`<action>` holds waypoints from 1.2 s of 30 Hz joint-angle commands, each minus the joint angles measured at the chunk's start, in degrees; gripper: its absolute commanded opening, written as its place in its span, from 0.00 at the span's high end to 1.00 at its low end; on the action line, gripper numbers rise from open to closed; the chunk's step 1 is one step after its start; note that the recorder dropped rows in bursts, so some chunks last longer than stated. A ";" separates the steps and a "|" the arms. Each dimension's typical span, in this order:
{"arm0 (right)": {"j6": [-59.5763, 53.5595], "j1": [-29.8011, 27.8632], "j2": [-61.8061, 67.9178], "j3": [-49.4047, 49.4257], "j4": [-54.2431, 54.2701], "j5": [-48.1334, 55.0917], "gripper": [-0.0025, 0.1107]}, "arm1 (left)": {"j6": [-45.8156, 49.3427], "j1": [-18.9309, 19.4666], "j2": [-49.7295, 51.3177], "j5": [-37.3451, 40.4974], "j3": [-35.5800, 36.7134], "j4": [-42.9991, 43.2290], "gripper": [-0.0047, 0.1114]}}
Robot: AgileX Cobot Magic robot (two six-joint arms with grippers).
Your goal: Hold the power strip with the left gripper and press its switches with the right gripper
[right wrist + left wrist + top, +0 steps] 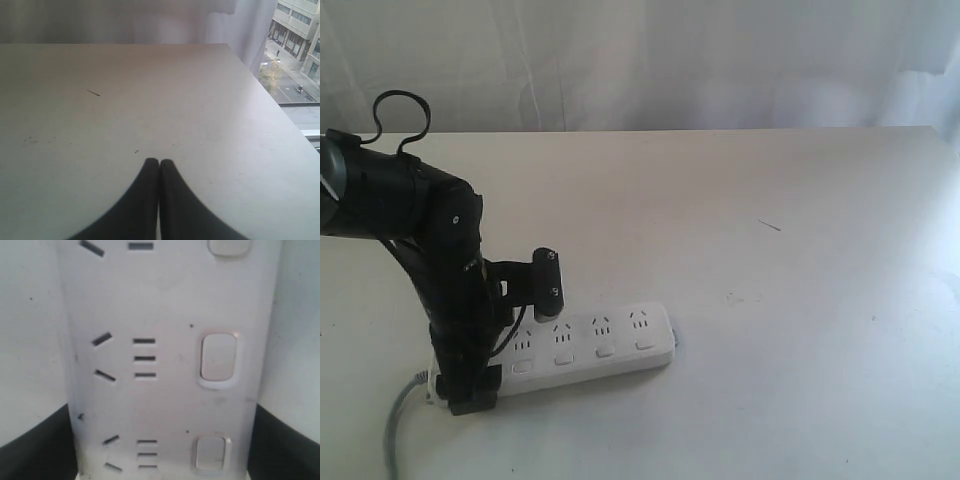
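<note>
- 1 grey cord (395,425) trails from the strip's left end toward the near-left corner.
- 1 left gripper (468,388) sits over that left end. Its 2 fingers (35,445) press against the 2 long edges of the power strip (610,340), grasping it.
- The power strip, 1 in all, lies flat on the table (800,330), left of centre and near. Its long axis runs left to right, the right end slightly farther back.
- 4 switches (605,351) show in a row along its near edge, 1 below each of 4 visible socket groups (602,325). Anything under the left arm is hidden.
- 1 right gripper (159,161) is clenched on nothing, tips touching, above bare table. It is outside the exterior view, and its own view misses the strip. The strip probably lies to its left, so the rightmost switch should be nearest.
</note>
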 commanded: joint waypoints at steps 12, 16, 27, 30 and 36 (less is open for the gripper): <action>-0.27 -0.51 -0.31 0.13 -0.16 -0.21 0.98 | -0.35 -0.01 0.03 -3.58 0.26 -0.11 0.50; -0.27 -0.51 -0.31 0.13 -0.16 -0.21 0.98 | -0.76 -0.01 0.03 -5.14 0.26 0.02 0.06; -0.27 -0.51 -0.31 0.13 -0.16 -0.21 0.98 | -2.53 -0.01 0.03 1.39 0.26 5.50 0.08; -0.27 -0.51 -0.31 0.13 -0.16 -0.21 0.98 | -3.57 -0.01 0.03 1.42 0.26 5.50 0.08; -0.27 -0.51 -0.31 0.13 -0.16 -0.21 0.98 | -4.64 -0.01 0.03 -0.51 0.26 3.84 0.08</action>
